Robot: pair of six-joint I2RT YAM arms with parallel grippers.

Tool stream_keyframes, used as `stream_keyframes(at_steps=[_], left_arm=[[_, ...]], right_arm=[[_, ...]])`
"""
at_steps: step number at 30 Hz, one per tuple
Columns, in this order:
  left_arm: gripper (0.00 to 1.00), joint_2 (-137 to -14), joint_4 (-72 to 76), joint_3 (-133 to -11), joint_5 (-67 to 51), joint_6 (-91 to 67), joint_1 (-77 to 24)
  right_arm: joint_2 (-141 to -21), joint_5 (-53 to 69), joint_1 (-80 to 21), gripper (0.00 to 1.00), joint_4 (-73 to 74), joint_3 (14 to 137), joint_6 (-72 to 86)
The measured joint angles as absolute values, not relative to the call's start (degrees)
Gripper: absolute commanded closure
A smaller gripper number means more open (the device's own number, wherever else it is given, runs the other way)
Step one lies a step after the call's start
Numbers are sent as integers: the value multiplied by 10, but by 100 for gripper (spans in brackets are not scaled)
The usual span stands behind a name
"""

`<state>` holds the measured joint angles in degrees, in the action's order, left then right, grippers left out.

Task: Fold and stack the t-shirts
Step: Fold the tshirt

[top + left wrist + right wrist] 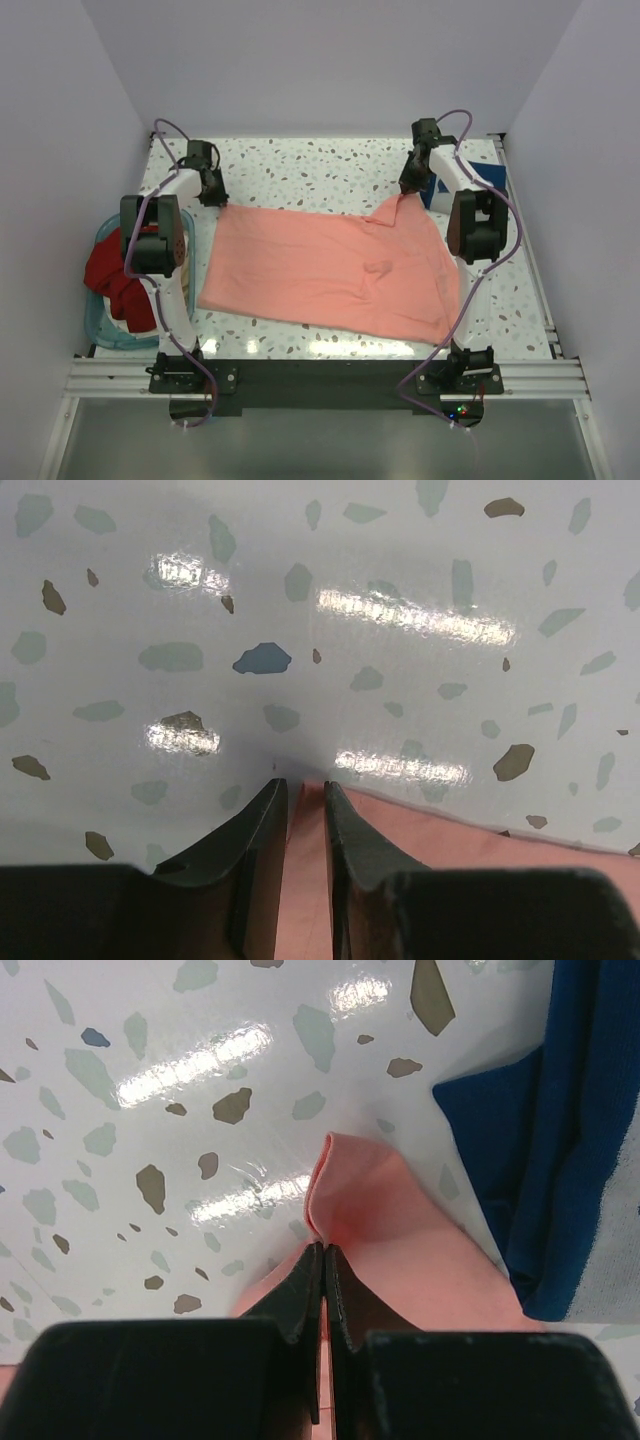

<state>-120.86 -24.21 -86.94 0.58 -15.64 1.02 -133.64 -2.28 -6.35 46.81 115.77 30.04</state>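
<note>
The left pincer (305,790) is open at one far corner and the right pincer (323,1255) is clamping the other far corner of the salmon-pink t-shirt (320,270) on the desk (320,160).

Top camera sits high behind my arm bases, looking down and forward over the whole table (330,160): bases at 6 o'clock, far wall at 12. Left wrist camera rides just behind my left claw (304,784), very close, aimed past the fingers at the tabletop and the pink shirt (450,845) edge. Right wrist camera does the same on my right claw (324,1250), equally close, with the blue shirt (560,1140) at 3 o'clock. All three views share the pink shirt and the speckled tabletop.
</note>
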Motion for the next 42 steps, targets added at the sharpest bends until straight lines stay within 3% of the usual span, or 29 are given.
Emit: stream_keyframes(at_steps=[6,12,14,42], left_arm=[[75,-1208,-228,-864,-9,-160,11],[90,-1208,-228,-863,-17,-163,14],[99,-1208,-228,-863,-23,-167,15],[100,-1206,-185,-890,-157,-217,34]], right_arm=[[-1336,-22,-63,100,468,1158,301],[-1336,-20,-63,100,470,1158,300],[-1336,-20,-63,100,472,1157,301],[-1309,-5,-46,100,552,1248,342]])
